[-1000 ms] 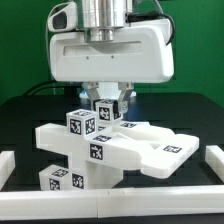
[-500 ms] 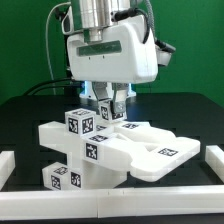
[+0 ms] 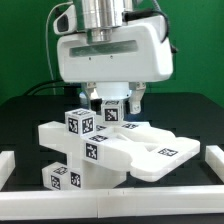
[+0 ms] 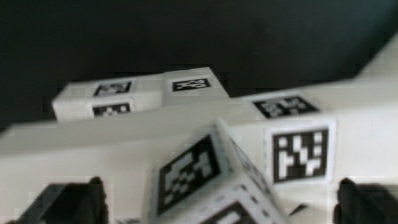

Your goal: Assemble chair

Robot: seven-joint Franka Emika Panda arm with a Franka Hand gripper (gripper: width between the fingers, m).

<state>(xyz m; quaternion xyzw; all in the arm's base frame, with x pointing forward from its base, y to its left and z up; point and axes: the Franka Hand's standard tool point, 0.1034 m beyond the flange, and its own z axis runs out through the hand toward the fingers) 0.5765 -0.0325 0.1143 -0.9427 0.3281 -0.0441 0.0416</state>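
The chair's white parts lie stacked in the middle of the exterior view: a flat slab (image 3: 150,152), a tagged post (image 3: 80,125) standing at its left end, and a lower tagged piece (image 3: 60,178). My gripper (image 3: 112,102) hangs over the stack with a second tagged post (image 3: 110,113) between its fingers. In the wrist view that post (image 4: 222,165) sits between the two dark fingertips (image 4: 71,203), with a gap on each side. The gripper (image 4: 217,205) is open. Another tagged block (image 4: 143,95) and the tagged slab (image 4: 285,105) lie beyond.
Plain white border rails run along the front (image 3: 110,208), the exterior view's left (image 3: 5,165) and right (image 3: 213,165) of the black table. The stacked parts fill the space right under the hand.
The hand turned about its upright axis and partly back. Its fingers now stand wider apart around the tagged post than a second ago. The parts have shifted slightly.
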